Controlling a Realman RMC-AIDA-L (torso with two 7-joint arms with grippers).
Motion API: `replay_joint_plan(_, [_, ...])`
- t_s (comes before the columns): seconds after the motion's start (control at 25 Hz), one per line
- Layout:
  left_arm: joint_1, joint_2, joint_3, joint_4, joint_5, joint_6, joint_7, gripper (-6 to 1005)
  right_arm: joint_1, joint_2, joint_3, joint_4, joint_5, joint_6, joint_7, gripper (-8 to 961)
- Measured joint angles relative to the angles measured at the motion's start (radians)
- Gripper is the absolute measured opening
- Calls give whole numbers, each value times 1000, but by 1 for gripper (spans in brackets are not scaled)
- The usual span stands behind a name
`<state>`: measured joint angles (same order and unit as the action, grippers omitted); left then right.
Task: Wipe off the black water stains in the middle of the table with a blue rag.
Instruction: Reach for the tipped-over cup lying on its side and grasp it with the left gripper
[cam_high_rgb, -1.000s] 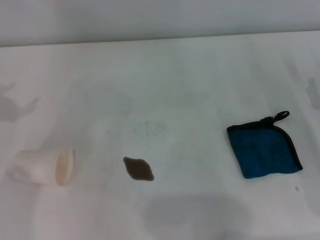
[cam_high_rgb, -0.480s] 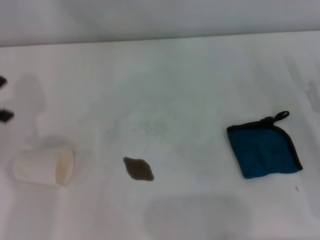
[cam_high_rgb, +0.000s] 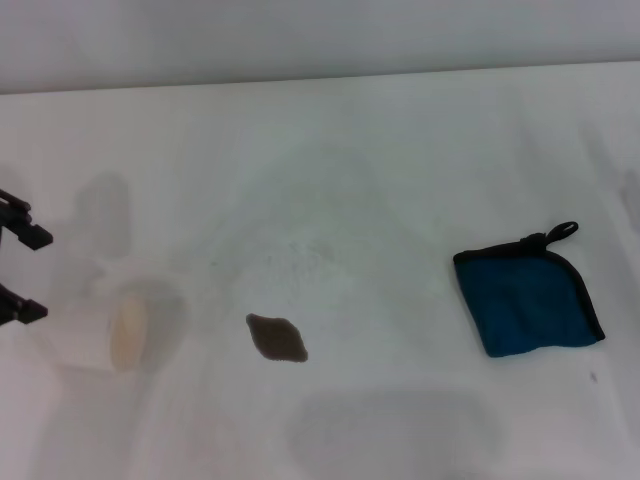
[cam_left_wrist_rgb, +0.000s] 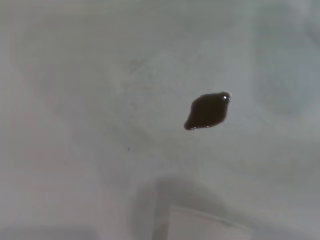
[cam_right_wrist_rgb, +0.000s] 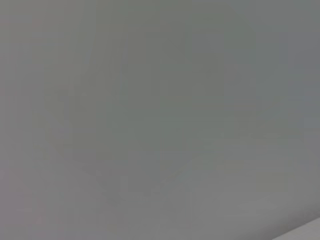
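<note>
The black water stain (cam_high_rgb: 277, 338) is a small dark diamond-shaped blotch on the white table (cam_high_rgb: 330, 160), near the front middle. It also shows in the left wrist view (cam_left_wrist_rgb: 207, 110). The blue rag (cam_high_rgb: 530, 300), teal with black edging and a loop at its far corner, lies flat to the right of the stain, untouched. My left gripper (cam_high_rgb: 22, 272) shows at the left edge with its two black fingertips spread apart, open and empty, just left of a pale cup. My right gripper is out of view; its wrist view shows only plain grey.
A pale cream cup (cam_high_rgb: 105, 335) lies on its side left of the stain, mouth toward the stain; its edge shows in the left wrist view (cam_left_wrist_rgb: 205, 227). Faint grey scuffs (cam_high_rgb: 295, 255) mark the table behind the stain.
My left gripper has come in from the left edge toward the cup, fingertips now more in view. The rag and the stain have not moved.
</note>
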<state>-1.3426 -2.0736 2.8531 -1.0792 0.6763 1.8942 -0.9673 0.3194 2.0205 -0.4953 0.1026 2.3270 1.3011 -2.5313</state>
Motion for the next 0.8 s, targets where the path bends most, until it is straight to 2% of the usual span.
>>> replay_joint_plan(0.4, [70,-6,-3,115,1,-107,6,860,-2,-2,-9,0,0,1,-1,721])
replay_joint_plan(0.8, [100,-5,-4,205,-9,-213,29,861,-2,-2,-14,9,-1,-2,-6,720])
